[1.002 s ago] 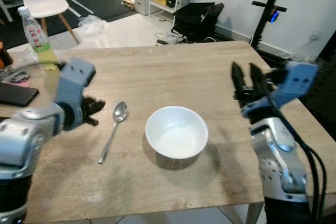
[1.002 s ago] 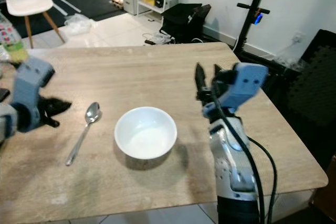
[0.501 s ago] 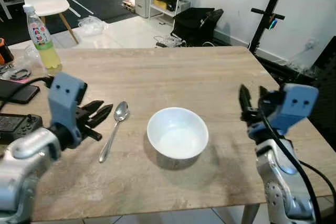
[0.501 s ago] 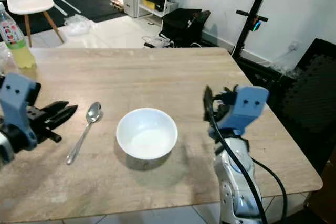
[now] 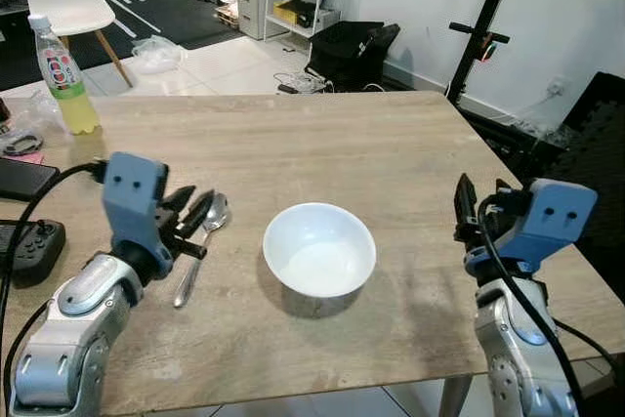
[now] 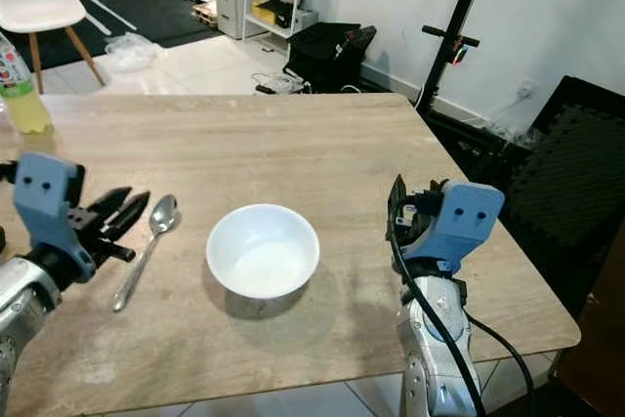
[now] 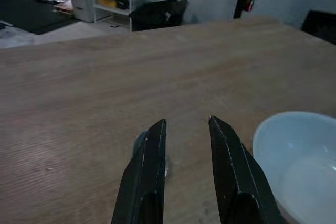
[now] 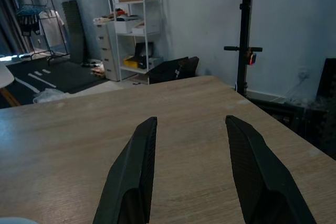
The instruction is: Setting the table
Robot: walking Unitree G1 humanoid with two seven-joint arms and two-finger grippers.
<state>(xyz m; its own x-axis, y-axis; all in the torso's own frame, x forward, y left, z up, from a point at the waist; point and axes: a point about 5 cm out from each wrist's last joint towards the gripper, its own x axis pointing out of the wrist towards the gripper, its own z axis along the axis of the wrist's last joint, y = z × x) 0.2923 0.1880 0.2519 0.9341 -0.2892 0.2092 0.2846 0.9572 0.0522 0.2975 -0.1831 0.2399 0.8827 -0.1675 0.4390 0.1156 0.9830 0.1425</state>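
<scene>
On the pale wooden table [image 5: 322, 144], your left gripper [image 5: 200, 214] had closed in on the silver metal spoon [image 5: 198, 241] over the last second: earlier it hung well to the spoon's left, and at this moment its black fingers hung just left of the spoon's bowl end, well above the table. Those fingers stood parted with nothing between them; in the left wrist view the spoon's bowl [image 7: 139, 144] peeked out just beside the left fingertip [image 7: 157, 132], though the tip hung well above it, not touching. The spoon lay flat, just left of the white ceramic bowl [image 5: 319, 249], which sat mid-table. Your right gripper [image 5: 466, 204] had drawn back towards the table's right edge, fingers spread and empty, pointing up away from the bowl. To my judgement, you were not yet grasping for the spoon, and the lift had not begun.
</scene>
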